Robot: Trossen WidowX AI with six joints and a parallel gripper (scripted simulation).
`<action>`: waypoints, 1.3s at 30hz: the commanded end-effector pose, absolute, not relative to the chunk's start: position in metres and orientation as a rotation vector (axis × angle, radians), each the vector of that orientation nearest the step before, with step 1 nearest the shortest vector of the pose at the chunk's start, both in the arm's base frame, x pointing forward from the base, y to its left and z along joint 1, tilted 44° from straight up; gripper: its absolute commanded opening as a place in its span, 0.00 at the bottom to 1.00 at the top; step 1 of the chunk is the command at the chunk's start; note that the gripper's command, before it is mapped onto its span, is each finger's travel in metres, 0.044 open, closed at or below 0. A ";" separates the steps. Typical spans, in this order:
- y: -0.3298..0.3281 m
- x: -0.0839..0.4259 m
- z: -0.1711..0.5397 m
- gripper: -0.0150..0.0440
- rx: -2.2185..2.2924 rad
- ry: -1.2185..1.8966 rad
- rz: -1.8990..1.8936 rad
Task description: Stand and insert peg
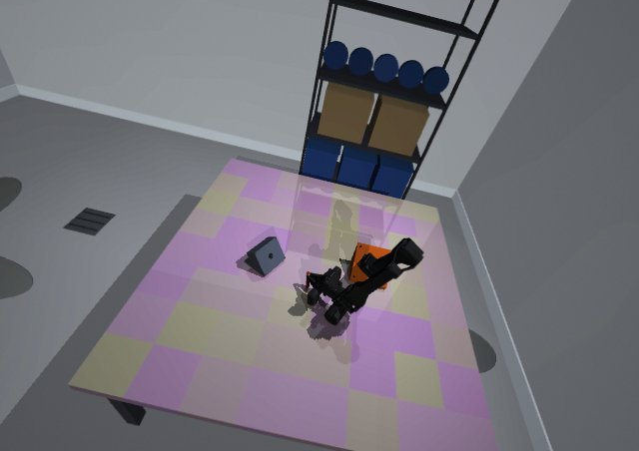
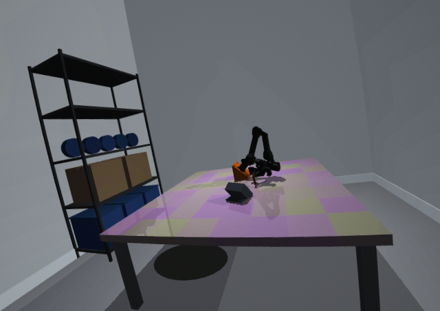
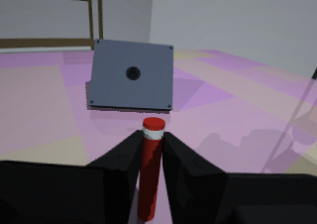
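Table [image 1: 217, 332] [image 2: 284, 226], pink, violet and yellow patches, under the sloped panel. Black arm [image 1: 368, 283] [image 2: 253, 147] bends over beside its orange base [image 1: 355, 268] [image 2: 239, 173], well apart from the panel. Panel [image 1: 262, 262] [image 2: 238, 190] [image 3: 111, 87] faces the gripper [image 1: 310, 281] [image 2: 254, 176] [image 3: 153, 137]. Fingers nearly together, clamped on the red peg [image 1: 308, 282] [image 2: 254, 181] [image 3: 149, 179]. Peg is near the panel, apart from it, roughly upright, white band [image 3: 153, 132] uppermost; table contact, cannot tell. Hole [image 1: 270, 255] [image 3: 133, 73] in panel's face, unfilled.
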State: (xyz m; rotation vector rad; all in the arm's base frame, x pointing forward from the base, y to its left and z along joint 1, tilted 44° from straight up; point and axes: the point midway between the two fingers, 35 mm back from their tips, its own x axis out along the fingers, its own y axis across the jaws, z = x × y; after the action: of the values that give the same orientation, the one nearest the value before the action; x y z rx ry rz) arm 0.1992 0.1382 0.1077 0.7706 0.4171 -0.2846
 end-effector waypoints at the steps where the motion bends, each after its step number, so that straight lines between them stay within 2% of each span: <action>1: 0.139 0.199 0.107 0.34 0.772 0.417 -0.285; 39: 0.144 0.191 0.105 0.34 0.762 0.391 -0.291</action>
State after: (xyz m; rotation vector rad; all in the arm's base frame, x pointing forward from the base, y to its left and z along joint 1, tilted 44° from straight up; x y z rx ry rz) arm 0.1928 0.1422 0.1061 0.7621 0.3883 -0.2918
